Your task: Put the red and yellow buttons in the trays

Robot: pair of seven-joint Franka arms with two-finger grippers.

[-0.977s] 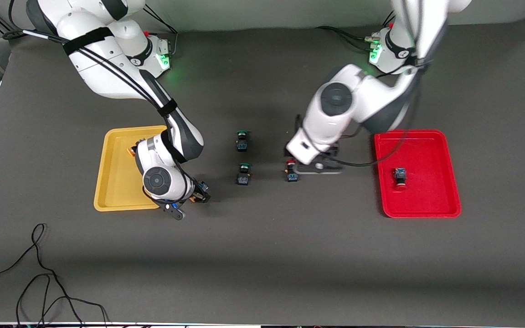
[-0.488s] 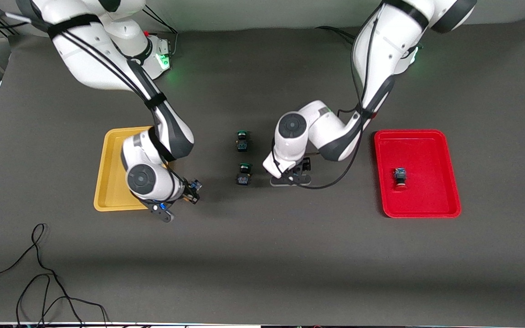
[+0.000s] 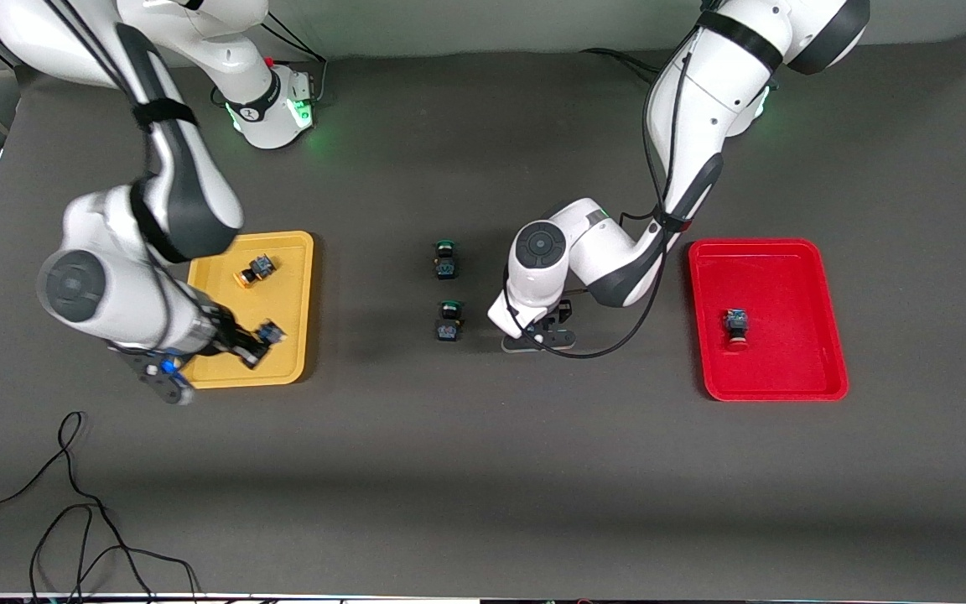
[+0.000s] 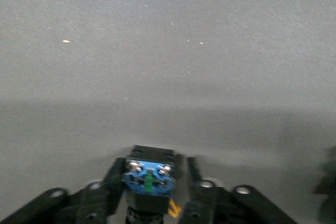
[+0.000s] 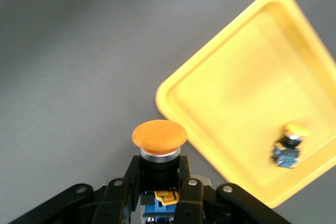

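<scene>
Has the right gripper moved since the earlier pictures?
Yes. The right gripper, shut on an orange-yellow-capped button, went from beside the shallow yellow plastic tray to over it.

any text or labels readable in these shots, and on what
None can be read.
Right arm's base: a dark round mark, too small to read.
Button in the left tool: metal terminals and a green tab on its blue end, no lettering visible.
Yellow tray and red tray: no print visible.

The counter [image 3: 483,470] is covered in dark grey matting. Directly on it lie a yellow tray [image 3: 294,365] toward the right arm's end, a red tray [image 3: 785,382] toward the left arm's end, and two green-capped switches [image 3: 448,321] between the trays. A loose black cable [image 3: 72,503] lies near the counter's edge nearest the front camera.
</scene>
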